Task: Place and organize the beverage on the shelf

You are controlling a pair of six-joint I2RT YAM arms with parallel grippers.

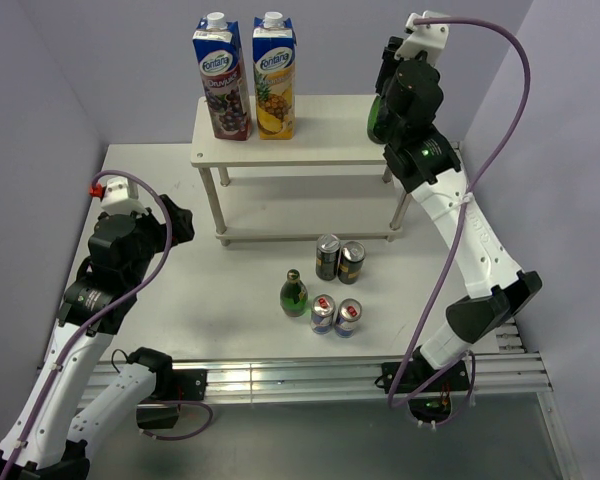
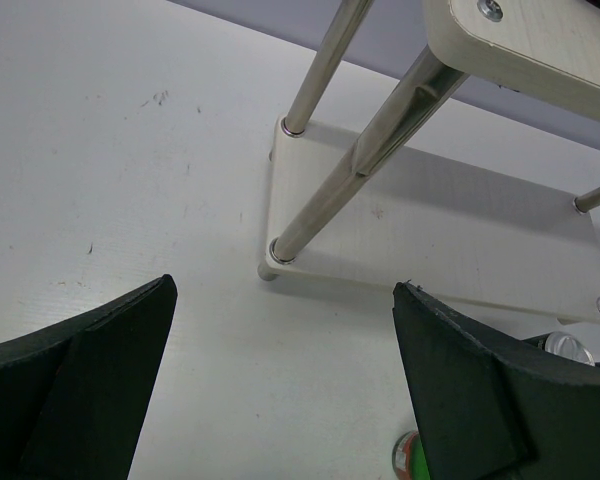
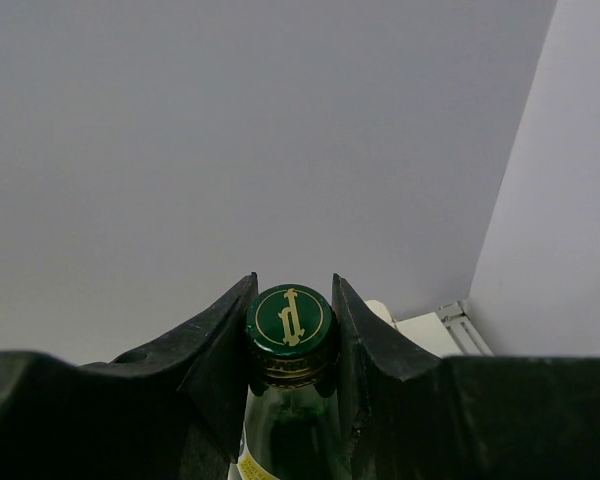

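Right wrist view: right gripper (image 3: 291,290) clamps a green glass bottle (image 3: 290,318) by its neck at the shelf's (image 1: 320,125) top right end. Left gripper (image 2: 284,300) gapes wide near the shelf's left front leg. A second bottle (image 1: 294,293) and 4 cans (image 1: 327,256) stand before the shelf.

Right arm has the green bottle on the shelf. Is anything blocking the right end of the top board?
Nothing visible but the green bottle does. The right gripper has its jaws clamped on the green bottle at the right end of the shelf's top board. The two juice cartons stand toward its left end.
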